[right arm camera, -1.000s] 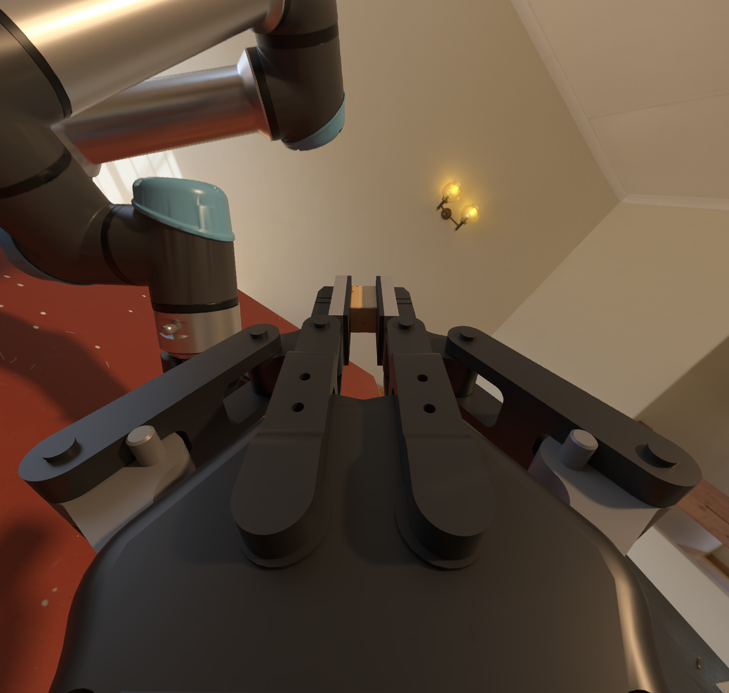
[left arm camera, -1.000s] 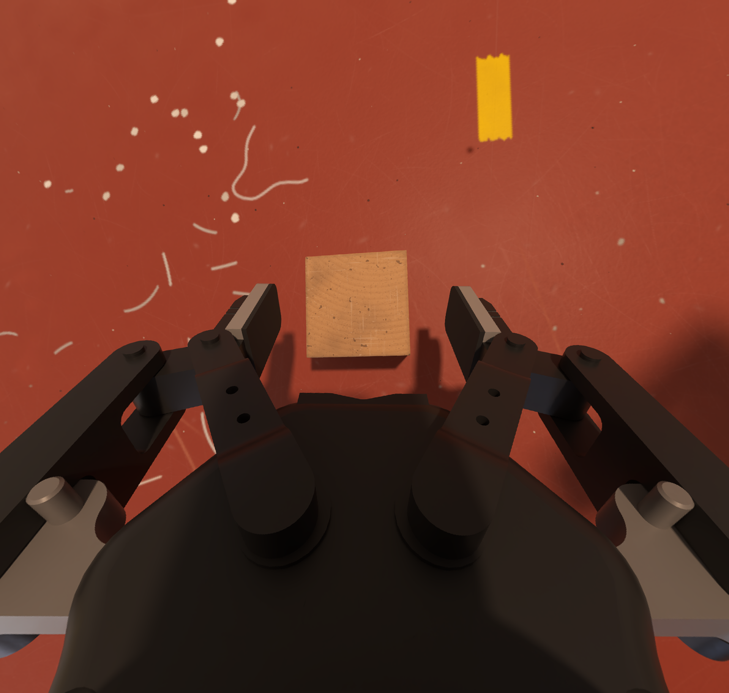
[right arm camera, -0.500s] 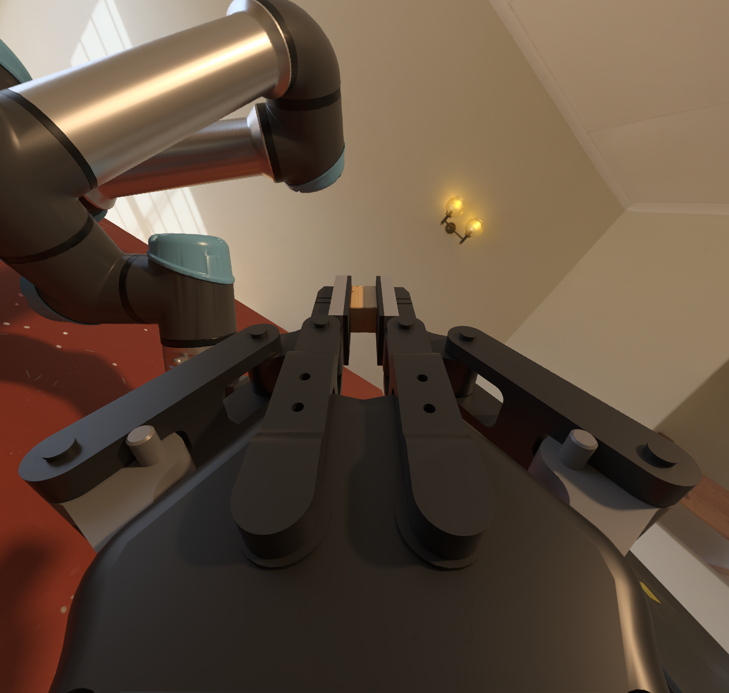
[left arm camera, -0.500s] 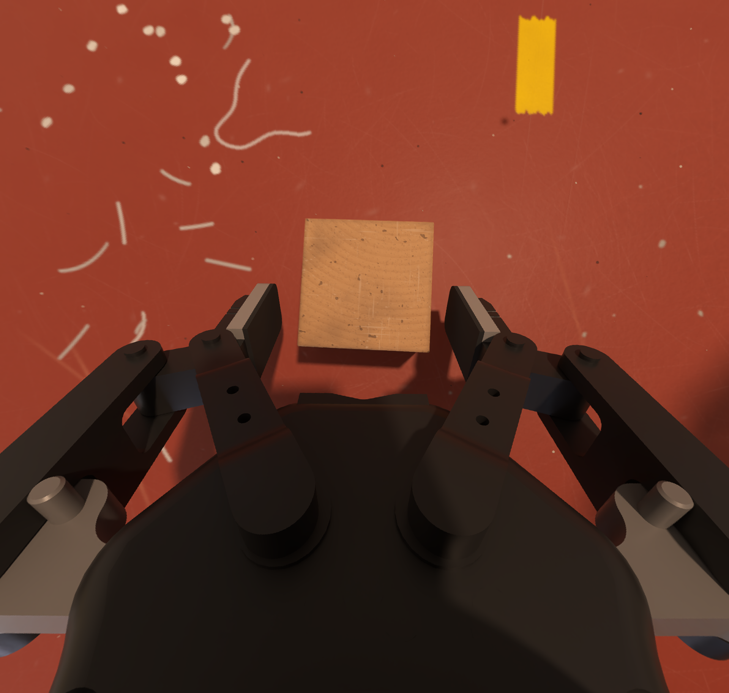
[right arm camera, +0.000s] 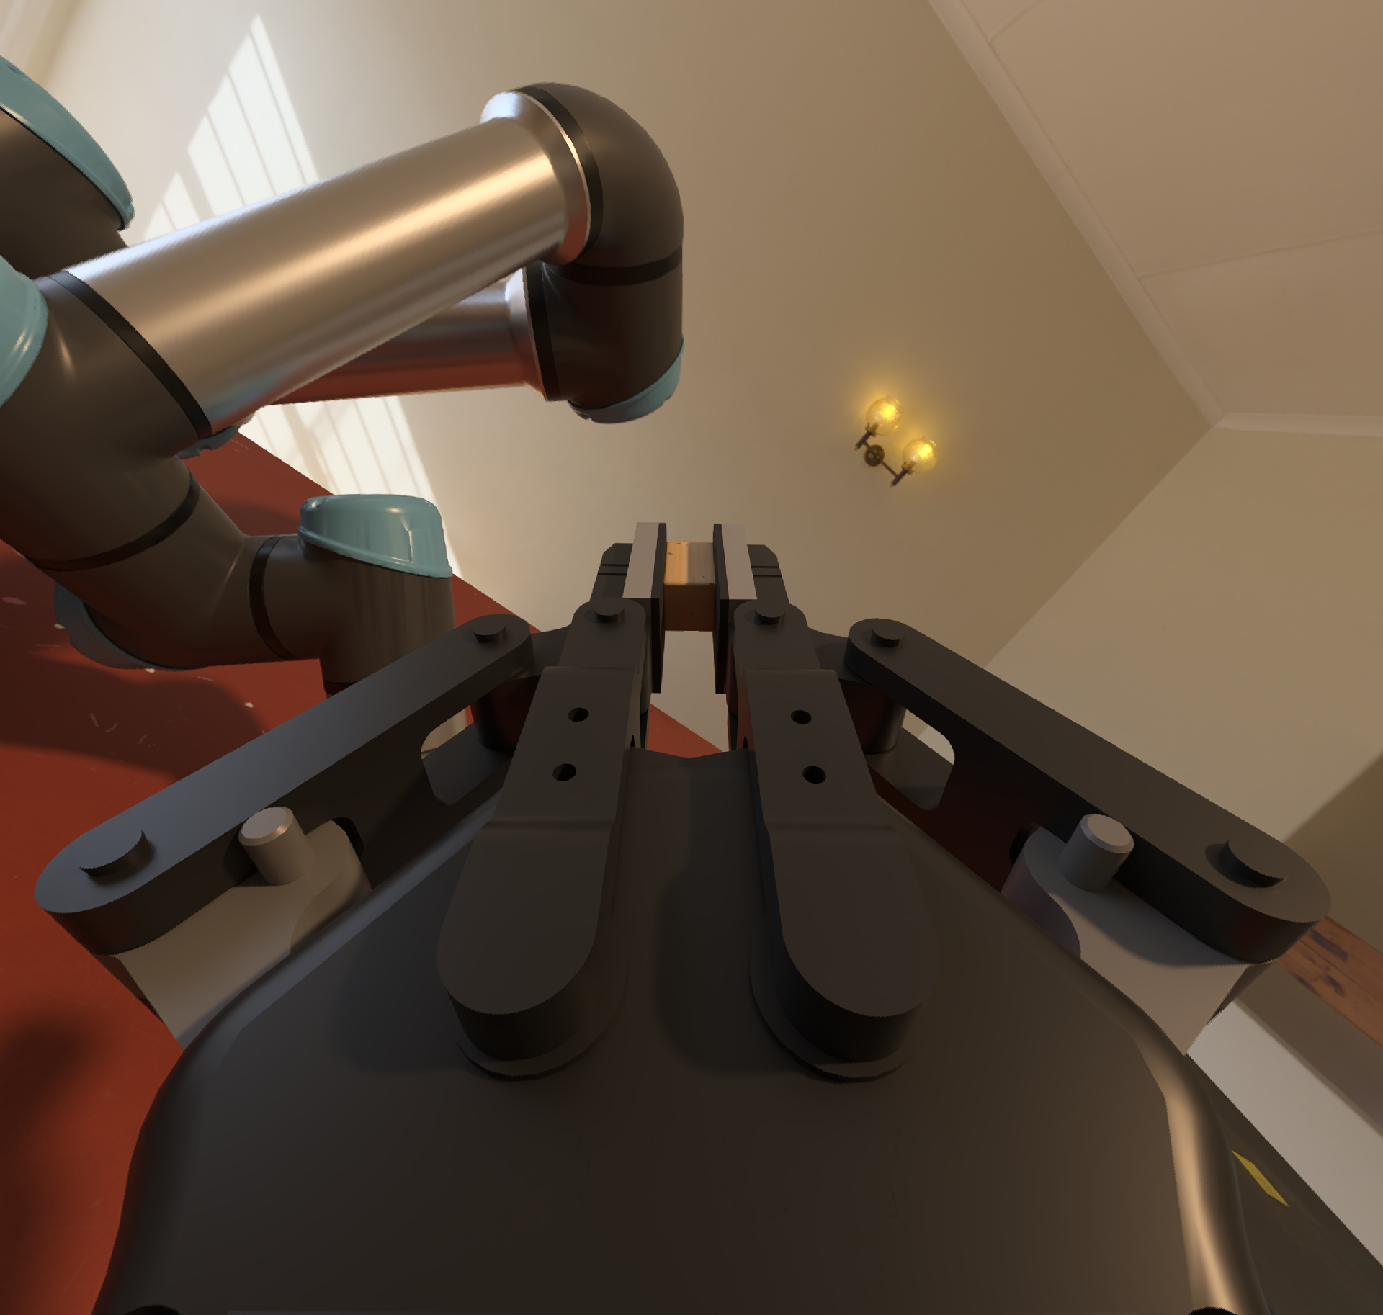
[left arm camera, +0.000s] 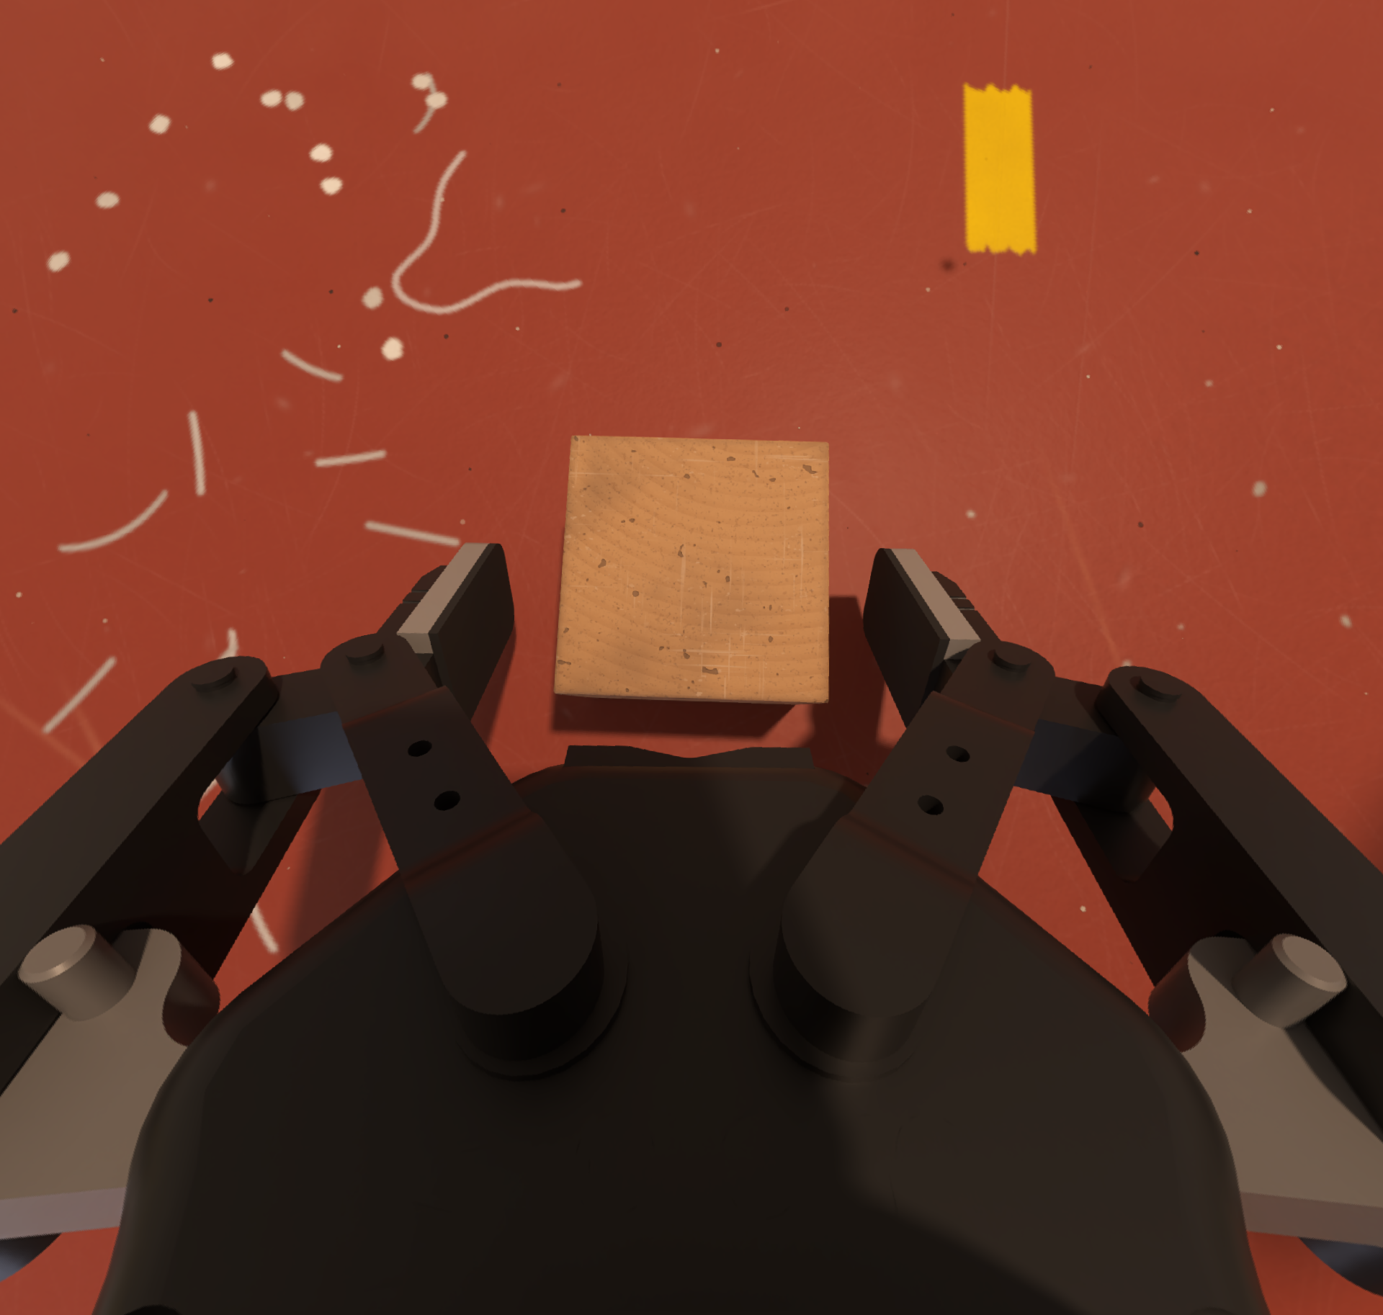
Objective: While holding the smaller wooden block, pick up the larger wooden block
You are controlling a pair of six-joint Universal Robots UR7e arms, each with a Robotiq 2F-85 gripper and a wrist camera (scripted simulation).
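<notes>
A worn red-brown table top (left arm camera: pixel 748 246) fills the left wrist view, marked with faint scratches and tiny specks. A square, light-coloured larger wooden block (left arm camera: pixel 692 568) lies flat on it, casting a dark shadow along its near edge. Beyond the block and to its right, well apart from it, a short strip of yellow tape (left arm camera: pixel 999 170) is stuck to the surface. Beyond the block and to its left, pale crumbs and thin curled white scraps (left arm camera: pixel 441 261) are scattered. In the right wrist view, the same red surface (right arm camera: pixel 112 755) ends at a straight edge.
</notes>
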